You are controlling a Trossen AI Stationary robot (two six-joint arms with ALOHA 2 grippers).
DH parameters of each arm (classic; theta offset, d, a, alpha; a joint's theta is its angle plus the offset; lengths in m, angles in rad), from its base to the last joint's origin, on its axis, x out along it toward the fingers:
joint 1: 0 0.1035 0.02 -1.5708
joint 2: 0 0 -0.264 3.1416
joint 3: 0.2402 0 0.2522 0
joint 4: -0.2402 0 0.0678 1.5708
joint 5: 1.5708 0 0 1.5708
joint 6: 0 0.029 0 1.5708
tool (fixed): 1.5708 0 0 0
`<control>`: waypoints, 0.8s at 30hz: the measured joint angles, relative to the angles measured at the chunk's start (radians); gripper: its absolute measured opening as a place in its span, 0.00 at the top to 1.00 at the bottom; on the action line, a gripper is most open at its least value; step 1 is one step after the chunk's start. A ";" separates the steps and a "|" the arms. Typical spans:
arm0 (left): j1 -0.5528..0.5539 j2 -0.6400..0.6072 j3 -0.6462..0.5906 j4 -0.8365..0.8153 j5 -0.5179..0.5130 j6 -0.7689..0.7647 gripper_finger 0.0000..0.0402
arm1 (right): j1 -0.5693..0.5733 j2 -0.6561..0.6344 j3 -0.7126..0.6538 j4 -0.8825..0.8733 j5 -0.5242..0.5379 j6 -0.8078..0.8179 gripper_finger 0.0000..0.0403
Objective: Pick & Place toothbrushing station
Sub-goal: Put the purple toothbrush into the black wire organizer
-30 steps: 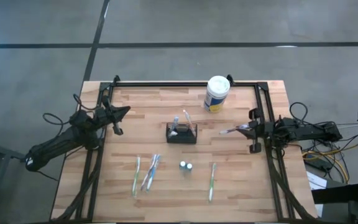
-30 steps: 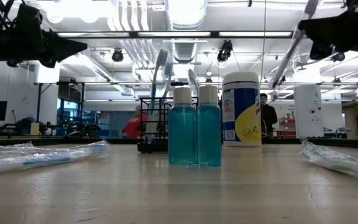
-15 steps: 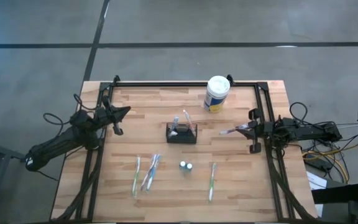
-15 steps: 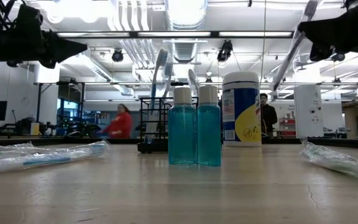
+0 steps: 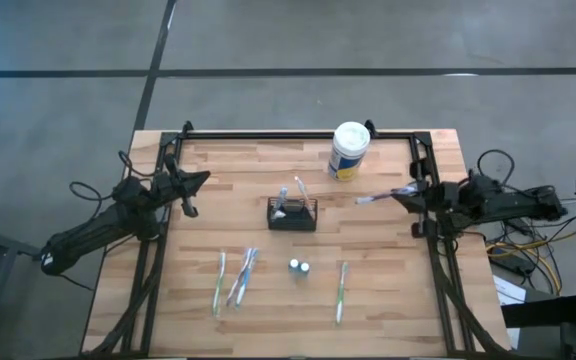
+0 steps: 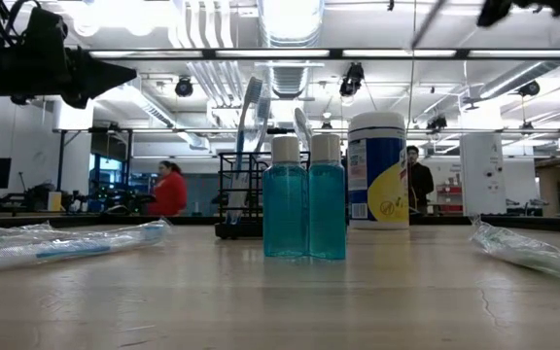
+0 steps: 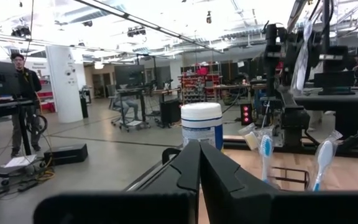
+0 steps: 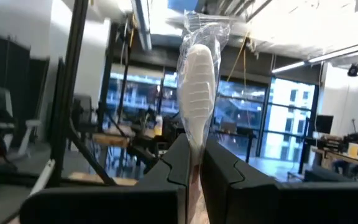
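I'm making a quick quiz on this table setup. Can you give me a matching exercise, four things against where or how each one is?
Things:
1. white canister
2. mesh caddy
3. two blue bottles
4. right tool

Places or states:
A. table centre, holding upright toothbrushes
B. far edge of the table
C. shut on a wrapped toothbrush
D. in front of the caddy, side by side

Pairs: 1-B, 2-A, 3-D, 4-C

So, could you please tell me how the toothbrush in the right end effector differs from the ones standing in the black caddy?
The wrapped toothbrush is held in the air by the right end effector, lying roughly level at the table's right edge; the three toothbrushes in the toothbrushing station stand nearly upright mid-table, ungripped. The held one has a white head; one of the caddy's shows blue bristles. All wear clear wrappers.
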 joint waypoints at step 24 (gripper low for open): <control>0.000 0.000 0.000 -0.006 0.000 -0.019 0.97 | -0.148 0.938 0.515 -0.041 -0.173 0.105 0.97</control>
